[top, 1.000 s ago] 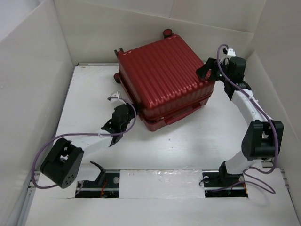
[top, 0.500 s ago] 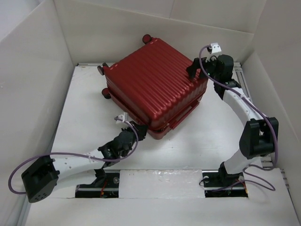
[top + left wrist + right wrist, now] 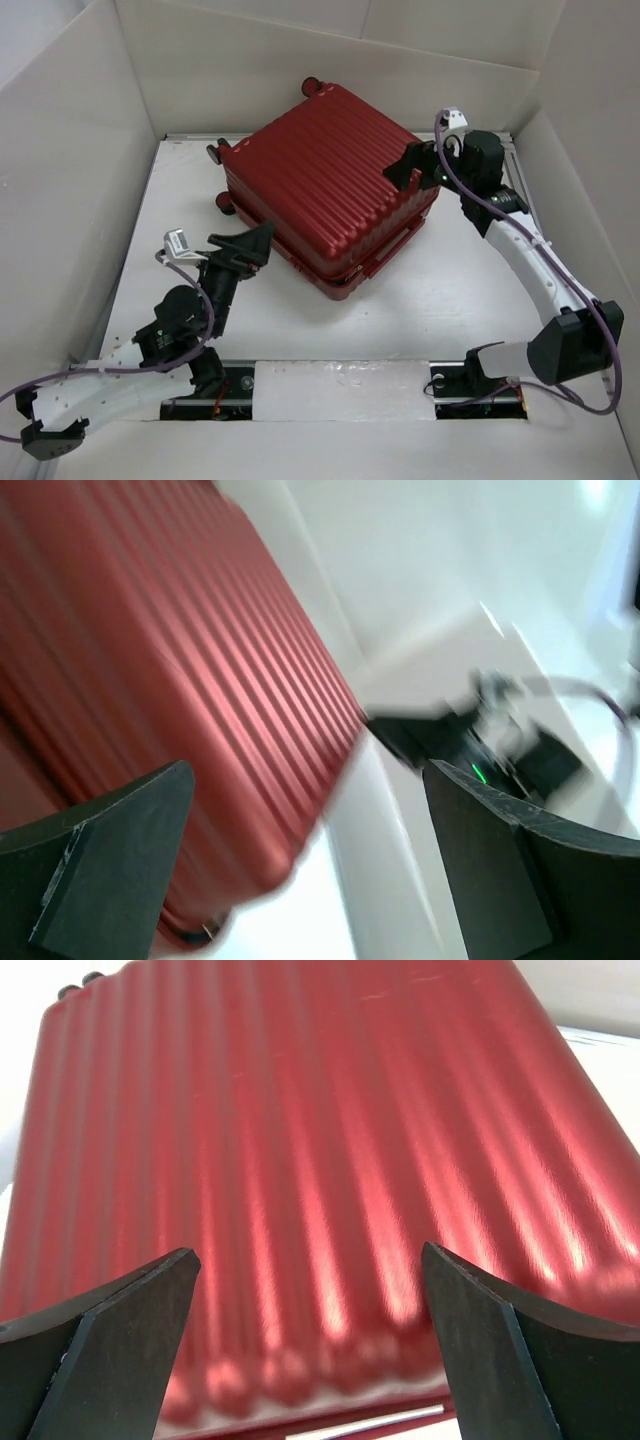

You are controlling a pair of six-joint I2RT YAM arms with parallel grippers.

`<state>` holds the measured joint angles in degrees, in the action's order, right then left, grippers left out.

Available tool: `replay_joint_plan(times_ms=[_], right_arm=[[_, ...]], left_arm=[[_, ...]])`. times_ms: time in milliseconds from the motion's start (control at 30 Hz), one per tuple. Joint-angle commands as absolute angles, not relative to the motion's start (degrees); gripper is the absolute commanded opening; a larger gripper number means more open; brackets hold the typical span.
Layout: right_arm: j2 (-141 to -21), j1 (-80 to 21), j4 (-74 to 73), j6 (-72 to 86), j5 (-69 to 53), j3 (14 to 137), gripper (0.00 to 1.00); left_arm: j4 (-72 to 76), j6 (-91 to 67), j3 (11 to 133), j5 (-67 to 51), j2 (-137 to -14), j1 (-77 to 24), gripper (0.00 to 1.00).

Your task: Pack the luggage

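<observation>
Fingers [image 3: 110, 870] of the left gripper [image 3: 243, 240] stand spread wide with nothing between them. Half a second ago this gripper was pinched shut, low against the near corner of the dark-red ribbed hard-shell suitcase [image 3: 325, 185]. Now it sits raised and drawn back to the left, just beside the case's near-left side and apart from it.

The right gripper [image 3: 408, 165] is also fully spread and holds nothing. It is at the right edge of the lid, much as it was half a second ago. Its wrist view shows the two black fingers [image 3: 110, 1335] framing the ribbed lid, and whether they touch it cannot be told.

The suitcase lies closed and flat on the white table [image 3: 420, 310], towards the far side, with its small black wheels [image 3: 214, 152] pointing far-left. A second ago it sat further right and squarer to the table. It has since been turned, and has barely shifted in the last half second.
</observation>
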<state>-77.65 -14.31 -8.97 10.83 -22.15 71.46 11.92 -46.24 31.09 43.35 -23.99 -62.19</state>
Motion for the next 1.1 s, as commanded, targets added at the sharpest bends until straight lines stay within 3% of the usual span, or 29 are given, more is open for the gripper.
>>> replay_joint_plan(times_ms=[0, 133, 167, 233, 267, 300, 367, 400, 467, 567, 767, 967, 1067], right_arm=[[-72.87, -15.37, -8.61, 12.3, -21.54, 68.92, 1.0], [-65.77, -16.87, -7.92, 11.78, -21.53, 63.47, 1.0], [-64.7, -16.88, -7.91, 11.78, -21.53, 62.33, 1.0], [-62.76, -17.4, -7.91, 11.78, -20.92, 59.52, 1.0], [-60.67, -17.4, -7.91, 11.78, -20.92, 58.63, 1.0], [-59.43, -17.92, -7.91, 11.78, -20.92, 57.84, 1.0], [-55.66, -18.45, -7.91, 11.78, -20.39, 55.64, 1.0], [-54.33, -18.46, -8.78, 11.78, -19.69, 55.03, 1.0], [-50.74, -18.46, -9.66, 11.78, -19.69, 53.45, 1.0], [-48.35, -19.59, -9.15, 12.47, -19.69, 50.81, 1.0], [-47.81, -22.49, -9.22, 11.61, -18.55, 49.22, 1.0], [-47.29, -24.34, -9.84, 11.07, -17.84, 47.99, 1.0], [-47.29, -25.83, -9.84, 10.55, -18.37, 47.38, 1.0]], left_arm=[[17.12, -37.31, 35.74, 59.57, -29.6, -62.31, 0.99], [19.16, -29.46, 50.5, 56.62, -44.77, -54.8, 0.99], [17.07, -28.92, 53.58, 53.64, -47.17, -51.88, 0.94], [13.3, -30.4, 63.74, 37.33, -52.62, -43.38, 0.9], [8.57, -34.76, 67.29, 30.22, -59.17, -30.89, 0.9], [7.39, -37.85, 70.37, 9.35, -62.72, -23.02, 0.9], [7.38, -44.09, 77.41, -9.85, -72.88, -5.81, 0.82], [6.86, -46.3, 79.35, -18.11, -75.12, -2.41, 0.78], [2.31, -44.57, 81.82, -14.1, -75.07, 1.04, 0.79], [7.71, -45.87, 71.34, -7.55, -71.2, 2.98, 0.84], [23.08, -52.11, 60.4, -28.6, -82.08, 15.11, 0.84], [43.72, -61.85, 53.62, -36.82, -89.19, 15.73, 0.93], [46.57, -62.58, 55.01, -38.23, -91.92, 15.73, 0.97]])
